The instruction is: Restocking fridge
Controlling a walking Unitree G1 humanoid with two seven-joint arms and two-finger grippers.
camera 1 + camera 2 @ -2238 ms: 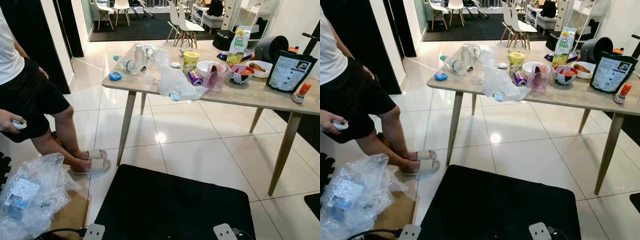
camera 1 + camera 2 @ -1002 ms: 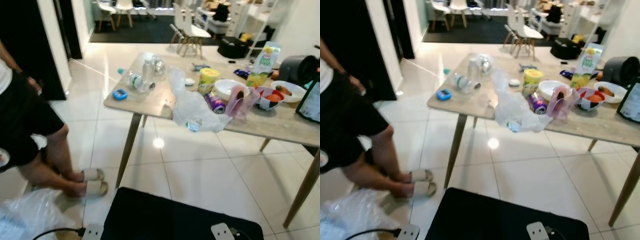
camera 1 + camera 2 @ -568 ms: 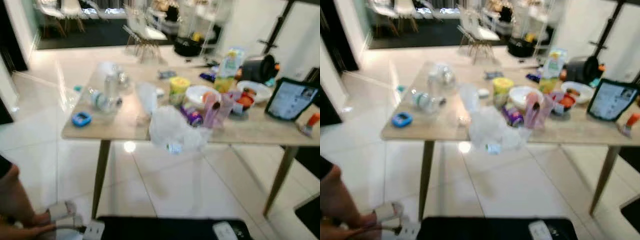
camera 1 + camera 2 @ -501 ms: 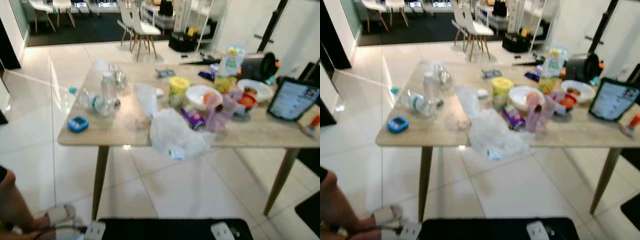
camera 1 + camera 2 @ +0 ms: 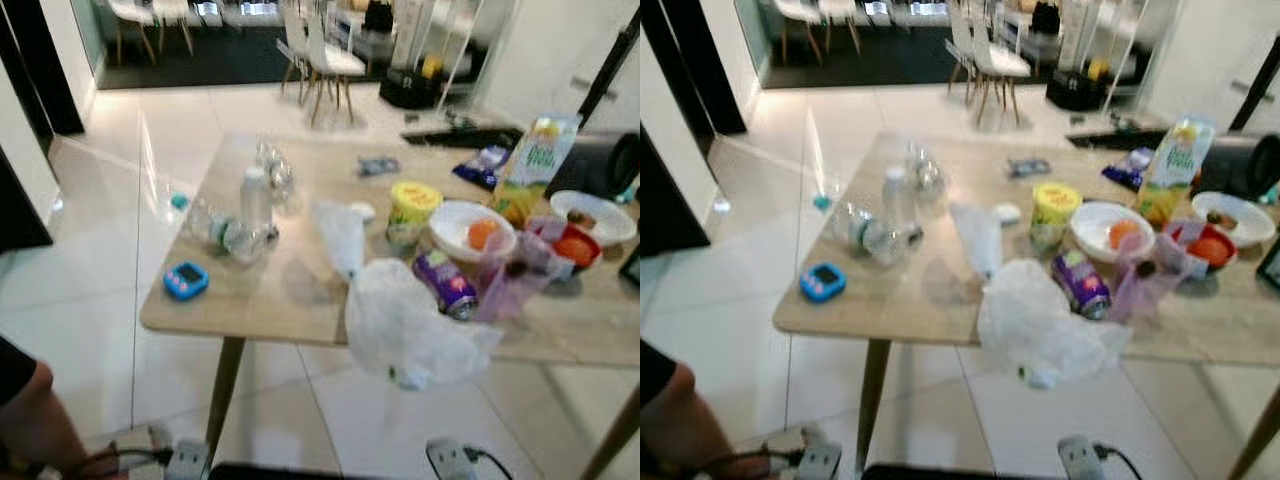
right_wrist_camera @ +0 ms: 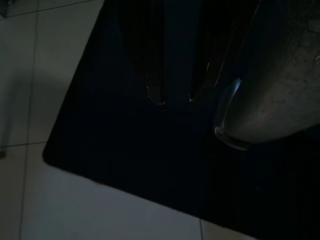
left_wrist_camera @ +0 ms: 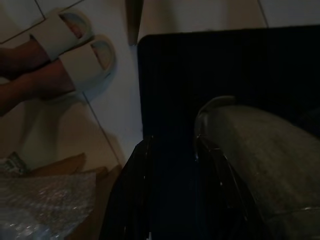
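A light wooden table (image 5: pixel 262 312) stands ahead with groceries on it: an upright water bottle (image 5: pixel 256 200), another lying beside it (image 5: pixel 224 233), a yellow tub (image 5: pixel 413 208), a purple can (image 5: pixel 446 284), a white bowl (image 5: pixel 452 236) holding an orange fruit, a juice carton (image 5: pixel 536 170), a pink jug (image 5: pixel 511 276) and a red bowl (image 5: pixel 576 247). A crumpled clear plastic bag (image 5: pixel 405 326) hangs over the near edge. Both arms hang low over a black mat (image 7: pixel 200 65). My left gripper (image 7: pixel 173 143) and right gripper (image 6: pixel 175 100) are open with nothing between their fingers.
A small blue gadget (image 5: pixel 186 280) lies near the table's left corner. A person's leg (image 5: pixel 25 425) is at the lower left, with slippered feet (image 7: pixel 65 45) beside the mat. Bubble wrap (image 7: pixel 40 205) lies on the floor. White chairs (image 5: pixel 322 50) stand beyond the table.
The camera has moved closer to the table and tilted up, so the table looks larger and the mat has dropped out of the head views. The table items have not shifted.
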